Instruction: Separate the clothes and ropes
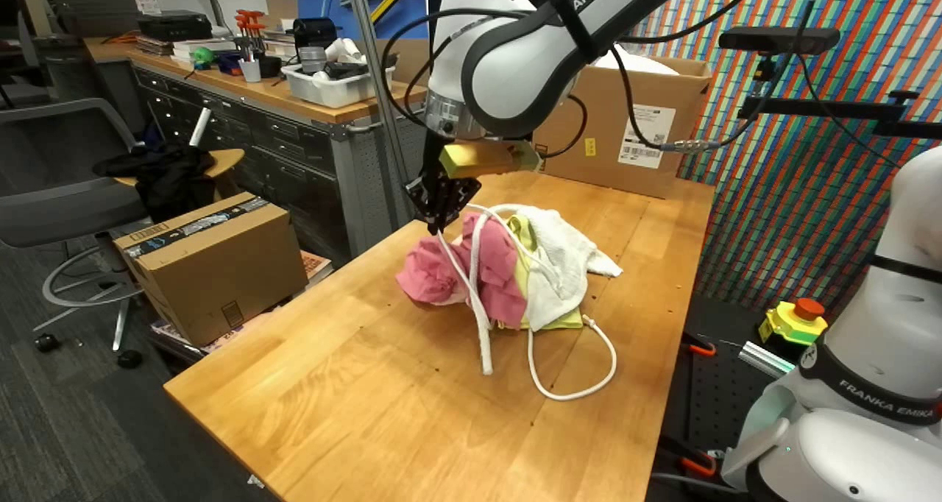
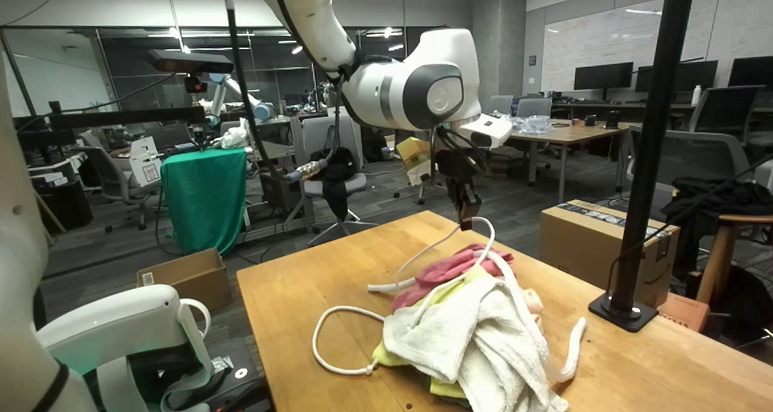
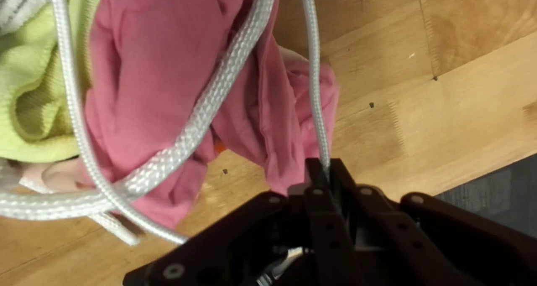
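Wrist view: hand [image 3: 327, 168] pinches rope [image 3: 315, 84]; tabletop [image 3: 440, 126] spreads right to edge [image 3: 484, 173]

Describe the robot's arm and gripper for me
The Franka Emika Panda arm is white with rounded segments, dark grey trim and a black band lettered FRANKA EMIKA. Black cables loop off it, and a yellow block is near its wrist. The Robotiq gripper is black, with slim fingers and round screw heads.

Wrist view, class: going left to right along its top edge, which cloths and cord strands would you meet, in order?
White cloth, thin white strand, yellow-green cloth, pink cloth, thick white cord, another thin white strand, pinched lower down by the gripper.
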